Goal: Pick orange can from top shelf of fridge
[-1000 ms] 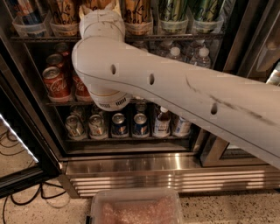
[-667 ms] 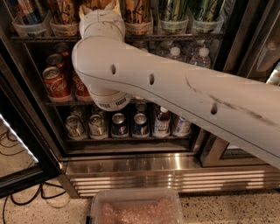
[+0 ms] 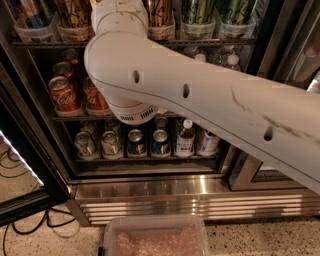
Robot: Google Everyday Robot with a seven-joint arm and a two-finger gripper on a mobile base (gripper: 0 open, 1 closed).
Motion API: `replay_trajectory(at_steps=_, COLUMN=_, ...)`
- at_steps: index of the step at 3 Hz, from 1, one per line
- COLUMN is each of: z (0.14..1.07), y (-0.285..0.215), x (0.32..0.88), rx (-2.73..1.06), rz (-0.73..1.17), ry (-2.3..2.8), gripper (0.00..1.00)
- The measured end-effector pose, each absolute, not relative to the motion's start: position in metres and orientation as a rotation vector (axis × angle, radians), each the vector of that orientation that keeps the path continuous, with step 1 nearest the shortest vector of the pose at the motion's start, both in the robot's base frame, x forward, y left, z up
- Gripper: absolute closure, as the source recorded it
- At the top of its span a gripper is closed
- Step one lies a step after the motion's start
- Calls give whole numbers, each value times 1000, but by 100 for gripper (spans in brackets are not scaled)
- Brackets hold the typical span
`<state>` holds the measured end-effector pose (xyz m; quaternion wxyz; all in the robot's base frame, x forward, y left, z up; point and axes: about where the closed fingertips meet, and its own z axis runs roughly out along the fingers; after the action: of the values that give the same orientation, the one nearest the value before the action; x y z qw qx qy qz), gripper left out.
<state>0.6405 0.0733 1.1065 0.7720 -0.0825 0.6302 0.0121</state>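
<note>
The fridge [image 3: 150,192] stands open before me. On its top shelf [image 3: 215,42], clear trays hold orange cans, one at the left [image 3: 75,14] and one right of my arm [image 3: 161,15]; only their lower halves show. My white arm [image 3: 200,100] crosses the view from the lower right, and its wrist [image 3: 120,17] rises in front of the top shelf between these two orange cans. The gripper lies beyond the top edge of the view, above the wrist.
Green cans [image 3: 197,12] stand at the top shelf's right. Red Coca-Cola cans [image 3: 62,95] and water bottles [image 3: 231,61] fill the middle shelf, mixed cans [image 3: 135,142] the bottom. The open door [image 3: 20,165] is at left, cables [image 3: 30,227] and a plastic tub [image 3: 155,237] below.
</note>
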Motion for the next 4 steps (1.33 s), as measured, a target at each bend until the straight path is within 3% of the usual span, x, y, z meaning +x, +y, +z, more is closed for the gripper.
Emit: replay_trajectory(at_steps=4, z=1129, y=54, x=596, rx=-219, rz=139, ry=1353, gripper=100)
